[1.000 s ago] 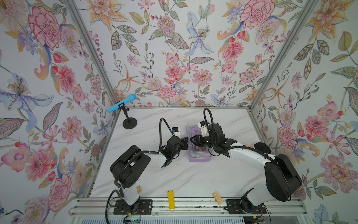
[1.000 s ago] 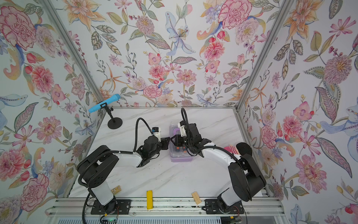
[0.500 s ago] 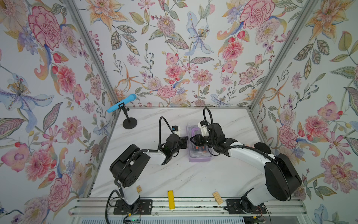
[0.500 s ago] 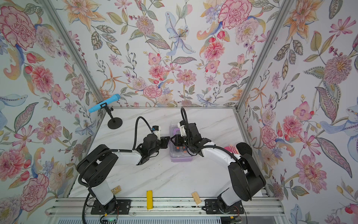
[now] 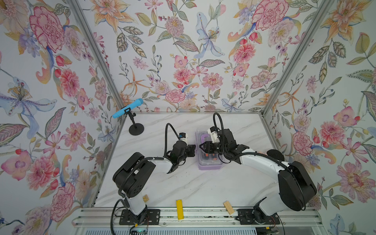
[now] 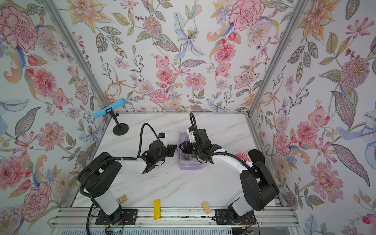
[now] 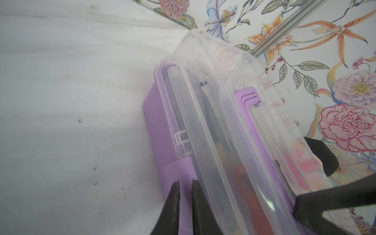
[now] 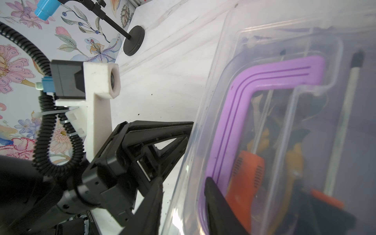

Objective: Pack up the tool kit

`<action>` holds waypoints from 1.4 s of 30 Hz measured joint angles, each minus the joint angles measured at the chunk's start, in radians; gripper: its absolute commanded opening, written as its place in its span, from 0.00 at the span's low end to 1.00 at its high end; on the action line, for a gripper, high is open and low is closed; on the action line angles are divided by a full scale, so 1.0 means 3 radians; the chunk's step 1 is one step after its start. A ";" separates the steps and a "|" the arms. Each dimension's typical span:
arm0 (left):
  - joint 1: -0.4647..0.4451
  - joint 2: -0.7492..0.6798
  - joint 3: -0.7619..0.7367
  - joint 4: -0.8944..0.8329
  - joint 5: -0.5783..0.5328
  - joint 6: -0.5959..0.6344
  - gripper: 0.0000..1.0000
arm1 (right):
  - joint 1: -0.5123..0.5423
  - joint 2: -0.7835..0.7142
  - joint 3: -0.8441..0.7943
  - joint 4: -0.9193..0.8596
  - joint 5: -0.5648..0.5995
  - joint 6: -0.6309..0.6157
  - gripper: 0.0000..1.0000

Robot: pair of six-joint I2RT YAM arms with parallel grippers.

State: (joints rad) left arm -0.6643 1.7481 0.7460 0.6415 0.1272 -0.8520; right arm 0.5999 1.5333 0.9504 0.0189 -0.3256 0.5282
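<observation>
Lilac and clear plastic catch the eye first: the tool kit (image 5: 209,163) lies flat on the marble tabletop (image 5: 203,189), a little back of the middle, between the two arms. Its clear lid (image 8: 264,40) is down over the base. Through the lid I can make out an orange screwdriver handle (image 8: 246,173) and yellow-handled pliers (image 8: 293,160), with the purple handle (image 8: 264,75) across them.

The left gripper (image 5: 193,150) sits low against the kit's left side. Its jaws are all but together, only a thin strip of lilac showing between them. The tips are at the latch (image 7: 177,168); whether they pinch it I can't tell.

The right gripper (image 5: 201,147) reaches across the lid to that same left edge, facing the left one, tips just beside each other. Its jaws stand partly apart, astride the lid's rim. One finger rests over the purple handle, the other hangs outside the wall with a sliver of marble showing between.

Along the front edge lie a yellow bar (image 5: 179,206) and a wooden block (image 5: 227,207), well apart from the kit. A blue microphone (image 5: 127,107) on its stand occupies the back left corner.
</observation>
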 measured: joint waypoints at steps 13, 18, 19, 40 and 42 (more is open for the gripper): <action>-0.0045 -0.0045 0.0493 -0.1293 -0.0203 0.0189 0.30 | 0.0000 0.0001 0.0015 -0.0027 0.0000 0.0000 0.37; -0.0056 -0.0116 0.0556 -0.1573 -0.0264 0.0189 0.31 | 0.0000 0.0001 0.0015 -0.0027 0.0000 0.0000 0.37; -0.0056 -0.0146 0.0556 -0.1633 -0.0275 0.0188 0.31 | 0.0000 0.0001 0.0015 -0.0027 0.0000 0.0000 0.37; -0.0103 -0.0191 0.0961 -0.1989 -0.0262 0.0200 0.34 | 0.0000 0.0001 0.0018 -0.0032 -0.0004 -0.0050 0.38; -0.0103 -0.0145 0.0992 -0.2000 -0.0261 0.0201 0.34 | 0.0000 0.0001 0.0019 -0.0036 -0.0004 -0.0056 0.38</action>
State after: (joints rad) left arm -0.6952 1.7046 1.0435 0.0414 0.0490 -0.7918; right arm 0.5999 1.5337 0.9562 0.0082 -0.3267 0.5114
